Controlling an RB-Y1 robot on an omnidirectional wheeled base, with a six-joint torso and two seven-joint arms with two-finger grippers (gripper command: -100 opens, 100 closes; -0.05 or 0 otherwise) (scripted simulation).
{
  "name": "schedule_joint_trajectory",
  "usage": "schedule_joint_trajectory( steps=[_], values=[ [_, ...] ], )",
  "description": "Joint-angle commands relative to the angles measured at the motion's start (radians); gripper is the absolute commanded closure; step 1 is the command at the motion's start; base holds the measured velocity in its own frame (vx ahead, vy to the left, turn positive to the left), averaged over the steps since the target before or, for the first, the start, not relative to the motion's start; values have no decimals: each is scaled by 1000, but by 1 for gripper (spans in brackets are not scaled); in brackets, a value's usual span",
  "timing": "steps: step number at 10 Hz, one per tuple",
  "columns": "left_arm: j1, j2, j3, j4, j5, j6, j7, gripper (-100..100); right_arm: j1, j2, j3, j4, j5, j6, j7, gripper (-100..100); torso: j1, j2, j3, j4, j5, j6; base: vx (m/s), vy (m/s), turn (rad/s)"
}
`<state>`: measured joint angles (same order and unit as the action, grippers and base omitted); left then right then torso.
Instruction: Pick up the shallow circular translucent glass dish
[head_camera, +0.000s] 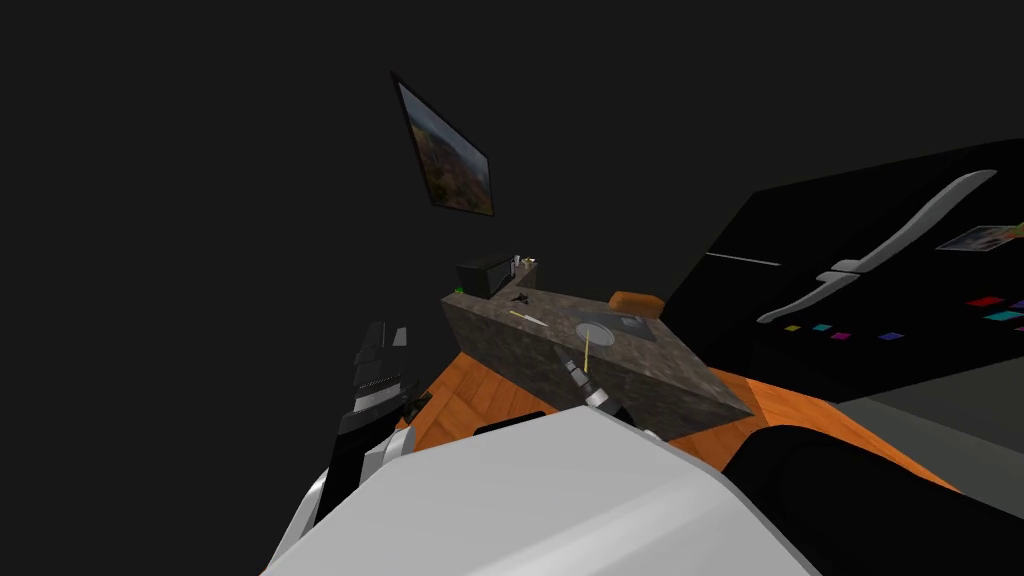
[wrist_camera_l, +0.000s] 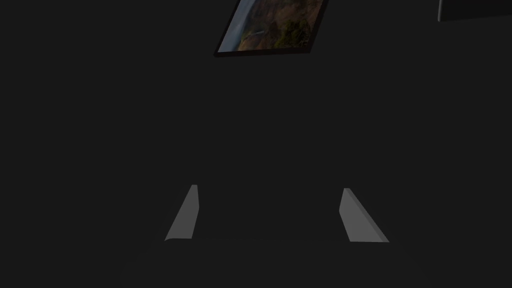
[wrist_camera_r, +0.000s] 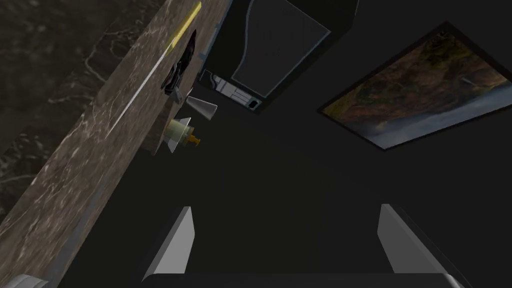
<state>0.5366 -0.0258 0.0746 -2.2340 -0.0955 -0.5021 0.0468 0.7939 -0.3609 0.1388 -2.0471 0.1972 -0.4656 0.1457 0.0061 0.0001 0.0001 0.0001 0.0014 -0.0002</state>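
Note:
The shallow round dish (head_camera: 594, 331) lies pale grey on top of a brown marbled counter (head_camera: 640, 385), next to a grey square mat. My right gripper (head_camera: 577, 373) hovers just in front of the dish, off the counter's near side. In the right wrist view the right gripper (wrist_camera_r: 285, 235) is open with nothing between its fingers, looking along the counter (wrist_camera_r: 75, 165) past its edge. My left gripper (wrist_camera_l: 270, 212) is open and empty, and the left arm (head_camera: 372, 385) hangs left of the counter, apart from it.
A thin yellow-and-white strip (wrist_camera_r: 165, 45), a black object (wrist_camera_r: 179, 70), a small cone (wrist_camera_r: 201, 107) and a pale bottle (wrist_camera_r: 180, 133) sit at the counter's far end. A dark appliance (head_camera: 487, 272) stands behind. A black fridge (head_camera: 880, 270) rises at the right. The floor (head_camera: 470, 395) is orange wood.

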Motion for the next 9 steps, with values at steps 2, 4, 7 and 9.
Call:
schedule_joint_trajectory(
  steps=[2,4,7,9],
  values=[
    [0,0,0,0,0,0,0,0,44,-72,14,54,27,-14,31,-100,-1,0,0,0,0,0,3,75,38],
    [0,0,0,0,0,0,0,0,67,-119,22,86,45,-19,48,-100,-2,1,1,0,0,0,-4,69,60],
    [0,0,0,0,0,0,0,0,88,-190,29,120,64,-25,64,-100,-2,1,0,0,0,0,-2,65,42],
    [0,0,0,0,0,0,0,0,108,-246,35,155,83,-31,79,-100,-2,1,1,0,0,0,-8,68,58]
  ],
)
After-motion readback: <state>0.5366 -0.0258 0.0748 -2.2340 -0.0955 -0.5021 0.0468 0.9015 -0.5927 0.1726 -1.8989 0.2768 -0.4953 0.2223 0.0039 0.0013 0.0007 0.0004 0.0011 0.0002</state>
